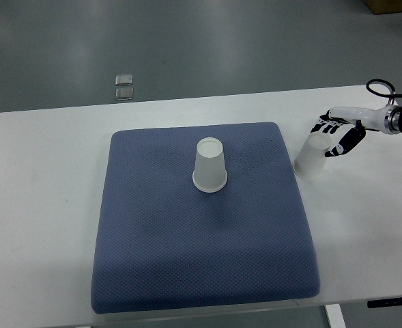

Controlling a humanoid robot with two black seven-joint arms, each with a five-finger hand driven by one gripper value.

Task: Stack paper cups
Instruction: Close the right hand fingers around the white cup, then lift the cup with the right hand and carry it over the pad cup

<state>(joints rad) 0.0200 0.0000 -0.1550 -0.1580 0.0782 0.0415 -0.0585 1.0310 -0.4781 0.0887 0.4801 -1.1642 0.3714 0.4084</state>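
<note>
The right hand [338, 137] grasps a thin white paper cup [312, 156] at three o'clock; light, crushable, best held gently mid-wall.

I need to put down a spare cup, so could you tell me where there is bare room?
The blue mat is bare in front of the upside-down cup. The white table left of it is free. It is crowded beside the right hand and its cup.

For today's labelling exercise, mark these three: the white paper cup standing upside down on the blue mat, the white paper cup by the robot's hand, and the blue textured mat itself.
white paper cup upside down on the mat [209, 167], top view, its side wall.
white paper cup by the right hand [311, 158], top view, its side wall.
blue textured mat [201, 253], top view, bare front area.
</note>
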